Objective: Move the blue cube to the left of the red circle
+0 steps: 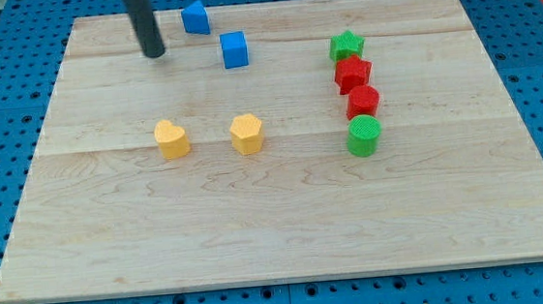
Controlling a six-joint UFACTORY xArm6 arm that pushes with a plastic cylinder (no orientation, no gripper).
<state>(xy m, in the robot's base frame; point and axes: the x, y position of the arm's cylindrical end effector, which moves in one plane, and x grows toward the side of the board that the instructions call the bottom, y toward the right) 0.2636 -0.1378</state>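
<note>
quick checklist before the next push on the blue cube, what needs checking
1. My tip in view: ok, near the view's top, left of both blue blocks.
2. Target picked out: ok, blue cube; the other blue block lies up and left of it.
3. Tip touching the cube: not ok, a gap remains.
4. Red circle identified: cannot tell, two red blocks sit in the column between the green star and green cylinder; shapes unclear.
5. Spot left of the reds free: ok, bare board.
6. Yellow blocks out of the path: ok, lower down.
</note>
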